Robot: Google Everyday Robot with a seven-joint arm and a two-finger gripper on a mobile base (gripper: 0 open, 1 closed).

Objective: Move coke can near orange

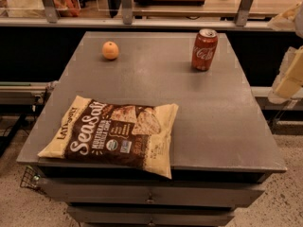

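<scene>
1. Table [156,91]: I see a grey, flat top. Its far edge runs below a wooden counter [189,6] with metal posts.

2. Soda can [204,49]: red with white script and a silver top. It stands upright near the far right corner of the table, a little in from the far edge and from the right edge. Nothing touches it.

3. Orange [110,50]: round and plain-skinned. It rests near the far left corner, about as far in from the far edge as the soda can. The two are well apart, with bare table top between them.

4. Chip bag [113,134]: cream and brown, lying flat at the near left corner. Its lower right corner overhangs the near edge. It is well apart from both the soda can and the orange.

5. End effector [289,74]: a pale, cream-coloured part shows at the right border of my view, past the right edge of the table and off its surface, to the right of the soda can and not touching it. I cannot tell whether it is spread or pressed together.

6. Drawers [150,197]: grey fronts sit beneath the near edge. The floor [284,207] around them is speckled.
</scene>
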